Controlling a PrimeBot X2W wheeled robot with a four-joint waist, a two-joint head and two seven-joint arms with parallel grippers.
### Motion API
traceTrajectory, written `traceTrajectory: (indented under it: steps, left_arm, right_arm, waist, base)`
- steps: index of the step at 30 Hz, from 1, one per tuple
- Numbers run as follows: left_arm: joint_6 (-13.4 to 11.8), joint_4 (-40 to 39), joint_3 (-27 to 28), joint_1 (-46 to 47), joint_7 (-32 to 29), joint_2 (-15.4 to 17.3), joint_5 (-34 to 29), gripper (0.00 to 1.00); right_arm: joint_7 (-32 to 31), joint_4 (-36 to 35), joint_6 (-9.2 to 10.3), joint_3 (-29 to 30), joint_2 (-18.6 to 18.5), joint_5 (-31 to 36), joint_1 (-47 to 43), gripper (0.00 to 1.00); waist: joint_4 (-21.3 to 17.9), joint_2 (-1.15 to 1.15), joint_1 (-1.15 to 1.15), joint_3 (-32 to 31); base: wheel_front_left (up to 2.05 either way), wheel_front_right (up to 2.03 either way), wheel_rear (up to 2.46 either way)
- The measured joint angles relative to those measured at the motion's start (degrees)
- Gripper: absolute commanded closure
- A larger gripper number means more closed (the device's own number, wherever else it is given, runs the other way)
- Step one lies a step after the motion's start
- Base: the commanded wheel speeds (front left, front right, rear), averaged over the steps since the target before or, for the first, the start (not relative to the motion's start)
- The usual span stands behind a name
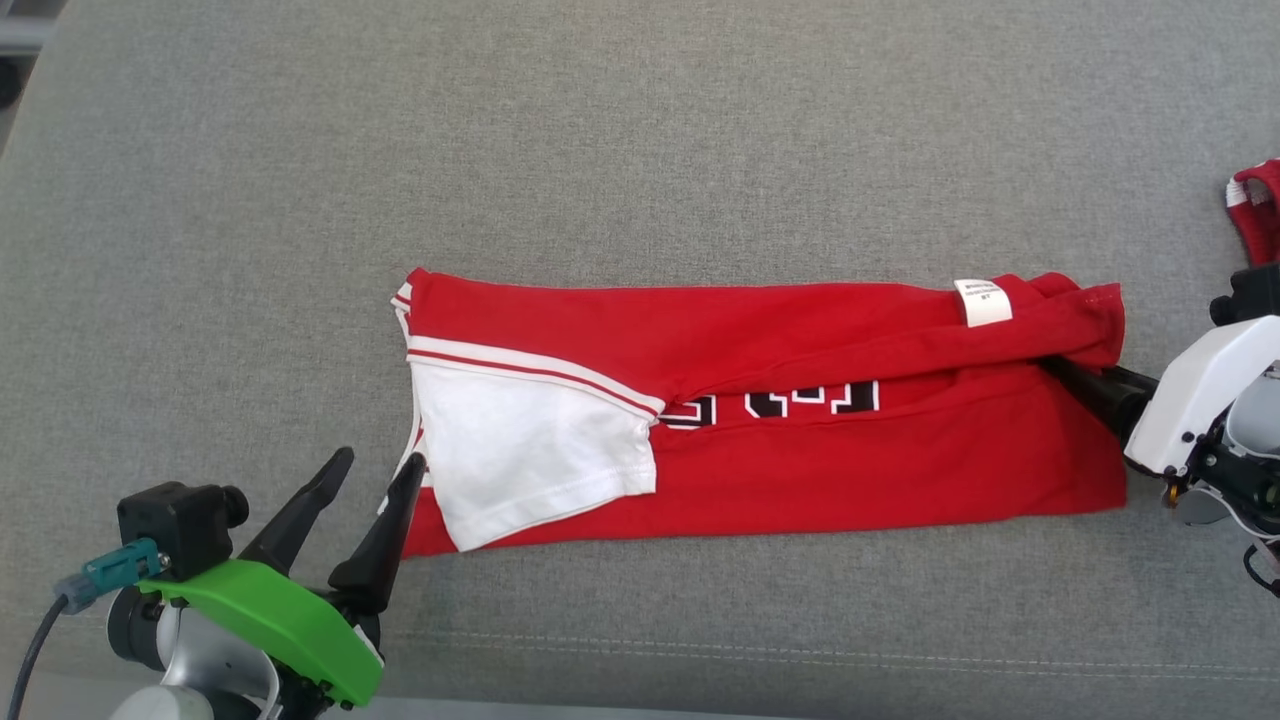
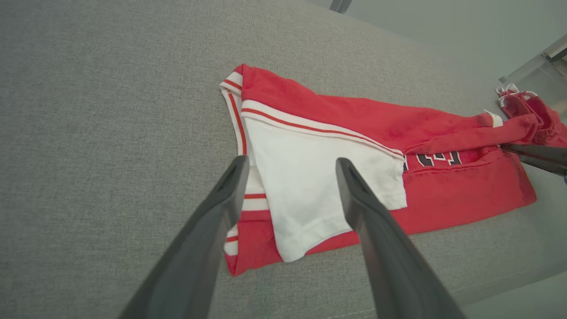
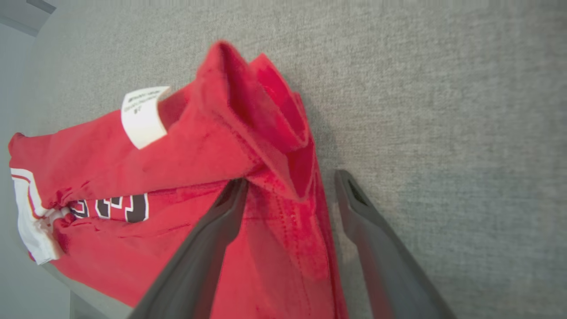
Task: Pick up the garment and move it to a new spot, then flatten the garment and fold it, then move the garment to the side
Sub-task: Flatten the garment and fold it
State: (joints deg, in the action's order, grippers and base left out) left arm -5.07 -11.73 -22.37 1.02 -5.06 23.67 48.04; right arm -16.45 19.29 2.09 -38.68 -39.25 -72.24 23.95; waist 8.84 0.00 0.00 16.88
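The garment (image 1: 800,470) is a red jersey with black and white lettering, folded into a long band on the grey cushion. Its white sleeve (image 1: 530,450) lies across the left end and a white label (image 1: 982,302) sits near the right end. My left gripper (image 1: 380,460) stands open at the garment's lower left corner, and in the left wrist view its fingers (image 2: 292,163) frame the sleeve (image 2: 305,177) without touching it. My right gripper (image 3: 292,178) is open at the right end: one finger reaches under the folded-over top layer (image 3: 248,133), the other lies on the cushion outside the hem.
A second red and white piece of clothing (image 1: 1258,205) lies at the far right edge of the cushion. The grey cushion (image 1: 640,130) stretches wide behind the garment. A stitched seam (image 1: 700,650) runs near its front edge, just below the garment.
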Motion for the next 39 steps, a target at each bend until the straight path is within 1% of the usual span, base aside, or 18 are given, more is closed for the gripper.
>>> traceTrajectory:
  steps: [1, 2, 3, 4, 5, 11, 17, 24, 30, 35, 37, 39]
  left_arm:
    - [0.0, 0.0, 0.1, 0.1, 0.0, 0.0, 0.0, 0.00]
    - [-0.1, -0.1, 0.1, 0.2, 0.0, 0.0, -0.1, 0.00]
    - [-0.1, -0.3, 0.1, 0.2, 0.0, 0.1, -0.4, 0.00]
    - [-0.2, -0.4, 0.1, 0.3, 0.0, 0.1, -0.5, 0.00]
    - [-0.3, -0.5, 0.2, 0.4, 0.0, 0.1, -0.5, 0.00]
    - [-0.5, -0.9, 1.0, 0.7, 0.4, 0.1, -1.1, 0.00]
    - [-0.5, -0.3, 1.4, 0.7, 1.2, 0.0, -2.4, 0.00]
    - [-0.6, 0.9, 1.8, 0.6, 3.8, -1.3, -3.1, 0.00]
    - [-1.0, 3.3, 2.2, -0.2, 7.2, -1.6, -6.0, 0.00]
    - [-1.1, 5.3, 2.1, -1.6, 9.5, -1.8, -7.4, 0.00]
    - [-1.1, 6.1, 1.8, -2.4, 9.8, -2.2, -7.4, 0.00]
    - [-1.1, 6.4, 1.6, -2.6, 10.3, -3.0, -7.4, 0.00]
  right_arm:
    - [-0.2, 0.4, -0.04, 0.2, 0.2, -0.3, 0.3, 0.00]
    - [-0.3, 0.7, -0.04, 0.5, 0.4, -0.7, 0.4, 0.18]
    - [-0.5, 0.9, -0.14, 0.6, 0.5, -0.9, 0.4, 0.53]
    - [-0.7, 1.0, -0.59, 0.7, 0.5, -1.2, 0.5, 0.72]
    - [-0.7, 1.3, -0.67, 0.8, 0.7, -1.4, 0.7, 1.00]
    - [-0.9, 2.6, -2.93, 0.7, 2.8, -1.9, 1.9, 1.00]
    - [-0.3, 4.8, -4.59, 1.1, 2.7, -1.9, 2.5, 1.00]
    - [0.8, 7.0, -5.52, 3.0, 0.2, -2.0, 2.5, 1.00]
    - [0.9, 8.2, -5.70, 4.1, -1.8, -2.6, 2.1, 1.00]
    - [1.0, 8.0, -5.73, 4.4, -3.2, -3.1, 0.9, 1.00]
    - [0.9, 7.4, -6.22, 4.3, -4.1, -3.1, 0.3, 1.00]
    - [0.8, 6.4, -6.28, 4.3, -4.4, -3.6, -0.1, 1.00]
  waist:
    - [0.0, 0.00, 0.00, 0.1]
    - [0.1, 0.00, 0.00, 0.1]
    - [0.2, 0.00, 0.00, 0.2]
    - [0.2, 0.00, 0.00, 0.3]
    - [0.3, 0.00, 0.00, 0.5]
    - [0.8, 0.00, 0.00, 0.9]
    - [0.8, 0.00, 0.00, 0.2]
    - [1.2, 0.00, 0.00, -1.6]
    - [1.5, 0.00, 0.00, -3.5]
    - [2.0, 0.00, 0.00, -4.8]
    - [2.3, 0.00, 0.00, -5.1]
    - [2.8, 0.00, 0.00, -5.4]
  base:
    - [0.00, 0.00, 0.00]
    - [0.00, 0.00, 0.00]
    - [0.00, 0.00, 0.00]
    - [0.00, 0.00, 0.00]
    - [0.00, 0.00, 0.00]
    - [0.00, 0.00, 0.00]
    - [0.00, 0.00, 0.00]
    - [0.00, 0.00, 0.00]
    - [0.00, 0.00, 0.00]
    - [0.00, 0.00, 0.00]
    - [0.00, 0.00, 0.00]
    - [0.00, 0.00, 0.00]
